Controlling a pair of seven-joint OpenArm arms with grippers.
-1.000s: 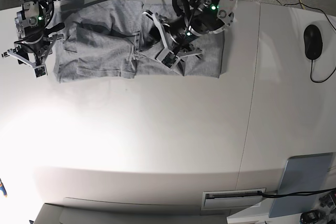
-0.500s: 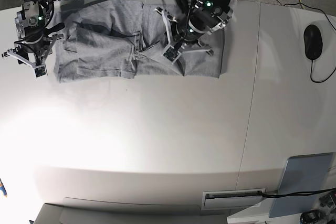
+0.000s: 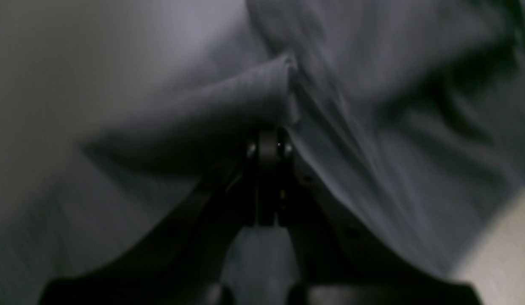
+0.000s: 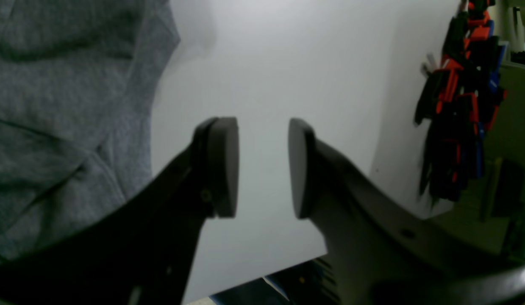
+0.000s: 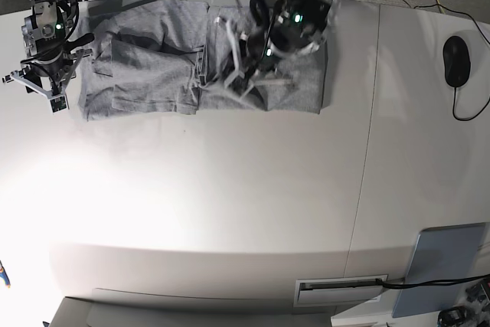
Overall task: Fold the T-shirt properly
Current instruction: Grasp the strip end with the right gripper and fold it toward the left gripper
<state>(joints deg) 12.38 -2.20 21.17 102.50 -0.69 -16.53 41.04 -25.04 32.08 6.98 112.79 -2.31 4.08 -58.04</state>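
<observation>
At upper centre of the base view, the left claw [image 5: 249, 74] is clamped on a pinch of the T-shirt [image 5: 145, 74] — soft, limp cloth, best taken at hems or corners. Upper left, the right claw [image 4: 262, 167] gapes empty over the table [image 5: 230, 204], just beside the shirt's edge.

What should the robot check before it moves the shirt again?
1. Left pincer shut on the T-shirt: ok, a fold sits at its tips.
2. Right pincer open with nothing in it: ok.
3. Right pincer beside the shirt's edge, over bare table: ok.
4. Shirt lying flat: not ok, bunched in the middle.
5. How many layers the left pincer holds: cannot tell, too blurry.
</observation>
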